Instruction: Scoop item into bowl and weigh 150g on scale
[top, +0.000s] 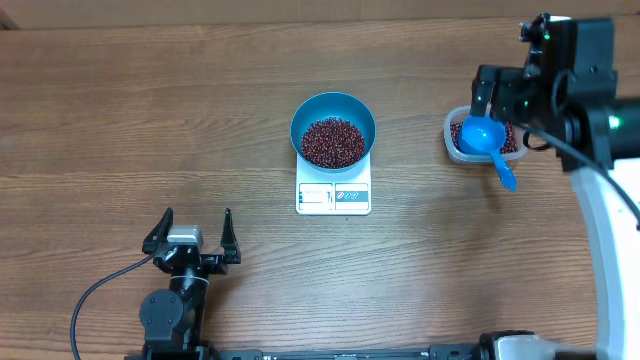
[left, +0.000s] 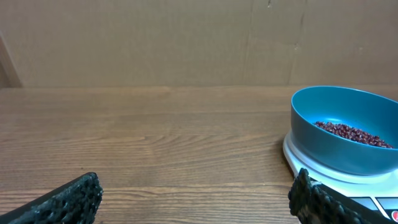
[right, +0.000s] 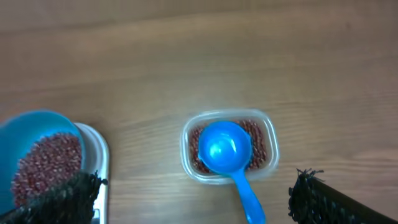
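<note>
Loose beans (top: 333, 141) likely spill easily; the stiff blue scoop (top: 483, 134), resting in the clear tub (top: 451, 137) near the table's right edge, is best taken by its handle. More lie in the blue bowl (top: 333, 103) on the scale (top: 350, 197), mid-table. Left gripper (top: 196, 222) and right gripper (right: 194, 190) gape empty. The display (top: 317, 196) is unreadable

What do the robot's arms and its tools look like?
Both arms are mostly black. The left tool has two thin black fingers like a fork, a silvery block behind them and a black cable curling away. The right tool has rough, bumpy black fingers; its arm has a white part, small green lights and a black cable.
</note>
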